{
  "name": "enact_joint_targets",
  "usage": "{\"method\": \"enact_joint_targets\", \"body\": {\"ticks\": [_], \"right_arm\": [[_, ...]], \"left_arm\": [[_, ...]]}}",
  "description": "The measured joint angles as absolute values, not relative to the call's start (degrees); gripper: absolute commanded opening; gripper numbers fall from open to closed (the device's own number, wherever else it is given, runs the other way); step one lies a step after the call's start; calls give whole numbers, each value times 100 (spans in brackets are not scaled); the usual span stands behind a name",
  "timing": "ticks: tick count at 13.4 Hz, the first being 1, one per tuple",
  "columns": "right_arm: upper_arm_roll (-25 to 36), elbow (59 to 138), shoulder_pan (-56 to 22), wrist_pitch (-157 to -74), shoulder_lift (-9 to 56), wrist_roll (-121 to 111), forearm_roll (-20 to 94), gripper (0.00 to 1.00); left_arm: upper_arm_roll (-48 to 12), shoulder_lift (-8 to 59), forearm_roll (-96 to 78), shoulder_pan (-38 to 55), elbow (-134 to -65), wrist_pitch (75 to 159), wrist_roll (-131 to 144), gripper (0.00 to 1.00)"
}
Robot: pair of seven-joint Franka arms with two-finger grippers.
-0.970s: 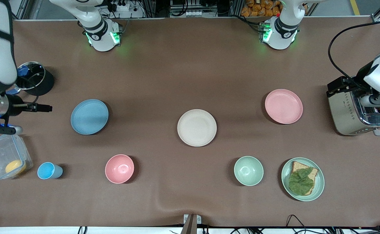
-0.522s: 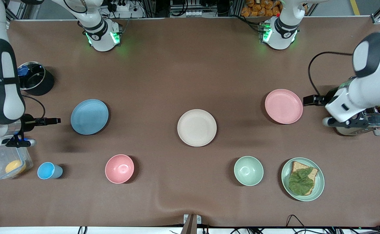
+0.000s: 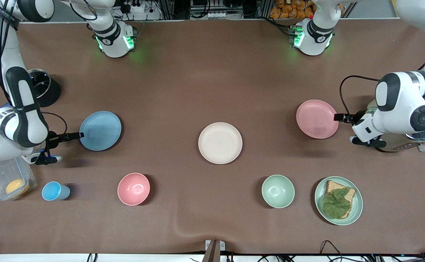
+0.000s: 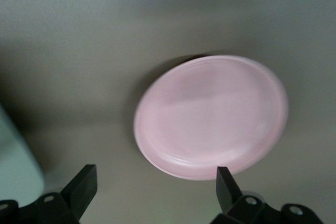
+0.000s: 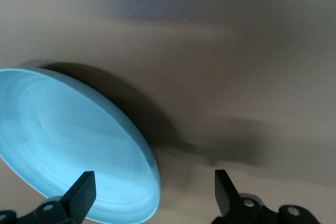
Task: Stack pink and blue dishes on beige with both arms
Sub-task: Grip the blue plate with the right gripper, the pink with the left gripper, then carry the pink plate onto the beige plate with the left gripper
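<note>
The beige plate (image 3: 220, 142) lies bare at the middle of the table. The blue plate (image 3: 100, 130) sits toward the right arm's end, and the pink plate (image 3: 317, 119) toward the left arm's end. My right gripper (image 3: 75, 136) is low at the blue plate's outer rim. In the right wrist view it (image 5: 155, 190) is open, with the blue plate's (image 5: 68, 150) edge between its fingers. My left gripper (image 3: 340, 116) is coming down toward the pink plate's outer rim. It (image 4: 155, 187) is open, with the pink plate (image 4: 212, 116) ahead of its fingertips.
A pink bowl (image 3: 133, 189), a blue cup (image 3: 54, 191), a green bowl (image 3: 278, 191) and a green plate with bread (image 3: 339, 200) lie nearer the front camera. A toaster (image 3: 397, 143) stands under the left arm. A black pot (image 3: 41, 89) and clear container (image 3: 7, 178) flank the right arm.
Both arms swung in and down from the table's ends. The right gripper has reached the blue plate's rim and the left gripper is still coming down toward the pink plate's rim. No plate has moved.
</note>
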State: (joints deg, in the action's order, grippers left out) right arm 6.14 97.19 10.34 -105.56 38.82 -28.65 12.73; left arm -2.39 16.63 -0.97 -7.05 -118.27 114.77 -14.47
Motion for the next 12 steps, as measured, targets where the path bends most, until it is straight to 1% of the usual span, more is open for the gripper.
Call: {"method": "enact_joint_targets", "body": {"ticks": [1, 2, 3, 4, 5, 6, 7, 8, 9, 10, 12], "right_arm": [[575, 9719, 1025, -10556, 3918, -2882, 1317, 69], [545, 9720, 1017, -10556, 3946, -2911, 1338, 40], [531, 9720, 1010, -10553, 3960, -3055, 1343, 13], [529, 9720, 1009, -10548, 3963, -3291, 1346, 0], [531, 9720, 1009, -10547, 3963, -3505, 1347, 0], [533, 9720, 1009, -10547, 3964, -3628, 1348, 0], [533, 9720, 1009, -10547, 3963, -3687, 1348, 0], [533, 9720, 1009, -10547, 3964, -3708, 1348, 0], [532, 9720, 1008, -10547, 3964, -3708, 1348, 0], [529, 9719, 1004, -10547, 3964, -3709, 1348, 0], [524, 9698, 993, -10493, 3964, -3708, 1350, 0]], "left_arm": [[-240, 1769, -97, -942, -12147, 11921, -1733, 100], [-242, 1921, -127, -1176, -12341, 12233, -2044, 100], [-244, 2098, -297, -1358, -12407, 12410, -2391, 86], [-244, 2264, -614, -1480, -12404, 12486, -2749, 68], [-245, 2392, -883, -1545, -12398, 12528, -3008, 57], [-248, 2469, -1022, -1562, -12387, 12551, -3112, 52], [-263, 2496, -1089, -1561, -12371, 12555, -3131, 38], [-267, 2497, -1133, -1561, -12358, 12554, -3131, 18], [-267, 2507, -1159, -1561, -12356, 12554, -3131, 3], [-270, 2517, -1165, -1561, -12348, 12553, -3131, 0], [-295, 2541, -1183, -1556, -12325, 12540, -3132, 0]]}}
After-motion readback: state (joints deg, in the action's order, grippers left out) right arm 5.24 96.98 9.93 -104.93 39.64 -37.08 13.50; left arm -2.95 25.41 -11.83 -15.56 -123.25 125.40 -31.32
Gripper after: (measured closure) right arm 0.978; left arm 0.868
